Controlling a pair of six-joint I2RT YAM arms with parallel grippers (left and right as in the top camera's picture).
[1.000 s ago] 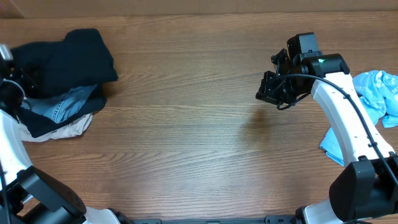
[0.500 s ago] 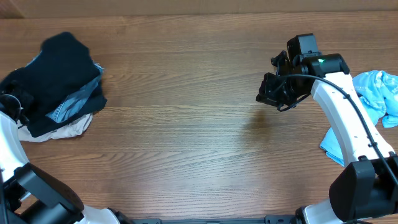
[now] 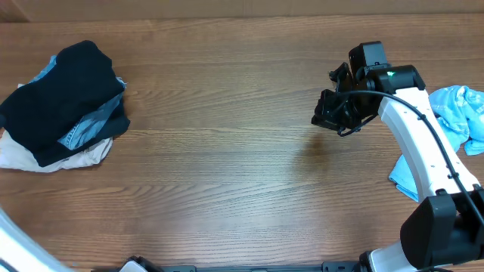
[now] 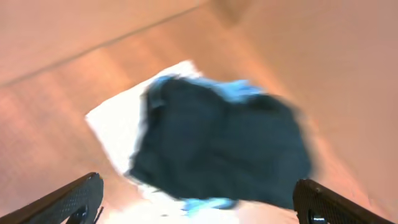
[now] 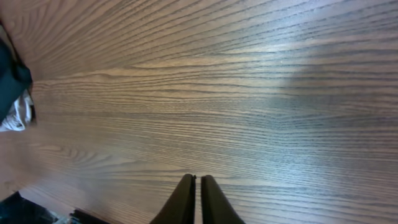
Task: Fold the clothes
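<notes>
The clothes lie in a heap at the table's far left. A black T-shirt is bunched on top of blue denim and a white cloth. In the blurred left wrist view the black T-shirt lies ahead of my left gripper, which is open wide, holding nothing and apart from the heap. That gripper is out of the overhead view. My right gripper hovers over bare wood at the right. Its fingers are shut with nothing between them.
A light blue cloth lies crumpled at the right edge, behind the right arm. Bare wooden table stretches between the heap and the right gripper. In the left wrist view the white cloth sticks out to the left of the black T-shirt.
My left gripper opened and let go of the black T-shirt, which settled on the heap. The left arm drew back out of the overhead view. The right arm stayed still.
</notes>
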